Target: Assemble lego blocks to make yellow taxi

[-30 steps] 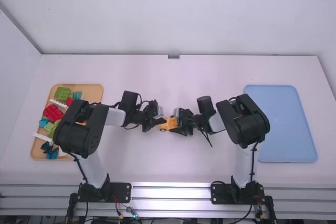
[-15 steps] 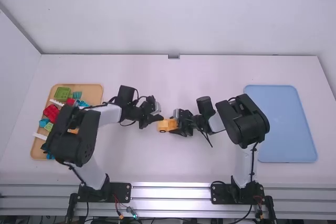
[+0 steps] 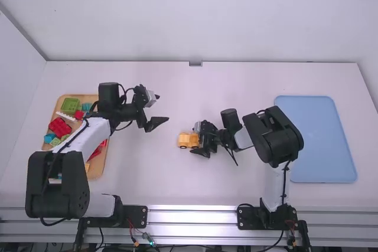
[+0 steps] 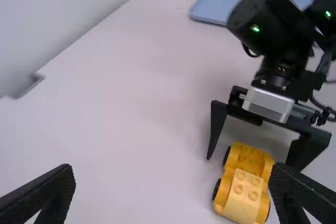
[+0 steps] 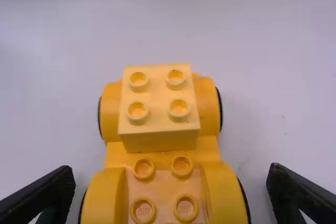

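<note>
The yellow car [image 3: 188, 140] stands on the table near the middle. In the right wrist view the car [image 5: 160, 150] has a pale yellow 2x2 brick [image 5: 159, 106] on one end and bare studs on the other. My right gripper [image 3: 197, 140] is low at the car's right end; its fingers [image 5: 44, 195] stand apart on either side of the studded end, with a gap visible at each side, so the right gripper [image 5: 170, 182] is open. Left of the car and farther back, my left gripper [image 3: 160, 109] is open and holds nothing; the left gripper [image 4: 173, 182] has the car [image 4: 244, 187] beyond it.
A wooden tray [image 3: 110, 97] with green, red, blue and white bricks lies at the left, partly under the left arm. A blue tray [image 3: 322, 140] lies at the right, beside the right arm.
My left gripper has drawn away from the car, back to the left and up off the table. The right arm and the car have stayed in place.
</note>
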Tool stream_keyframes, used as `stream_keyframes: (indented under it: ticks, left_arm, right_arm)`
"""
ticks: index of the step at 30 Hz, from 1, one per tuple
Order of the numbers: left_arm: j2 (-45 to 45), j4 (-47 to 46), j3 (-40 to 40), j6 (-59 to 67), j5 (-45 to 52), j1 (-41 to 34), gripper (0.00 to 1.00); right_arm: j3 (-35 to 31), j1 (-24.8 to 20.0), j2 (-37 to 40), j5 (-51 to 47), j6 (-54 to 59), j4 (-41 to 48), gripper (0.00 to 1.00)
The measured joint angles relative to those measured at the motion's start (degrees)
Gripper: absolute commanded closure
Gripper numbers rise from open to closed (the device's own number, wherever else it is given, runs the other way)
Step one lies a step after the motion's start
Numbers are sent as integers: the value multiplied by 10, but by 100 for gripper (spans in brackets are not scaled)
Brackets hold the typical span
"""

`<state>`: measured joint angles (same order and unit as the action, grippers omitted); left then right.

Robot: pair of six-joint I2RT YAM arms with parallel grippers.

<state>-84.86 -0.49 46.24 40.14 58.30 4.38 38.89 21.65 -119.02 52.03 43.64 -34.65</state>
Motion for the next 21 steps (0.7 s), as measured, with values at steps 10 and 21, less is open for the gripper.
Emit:
stream_keyframes:
  ticks: [10, 21]
  left_arm:
    - [6, 6, 0, -207, -16, 93, 1]
    - [6, -184, 0, -668, -507, 242, 1]
  right_arm:
    - [-1, 0, 172, -99, 3, 198, 1]
    - [-1, 0, 335, -205, 29, 258, 1]
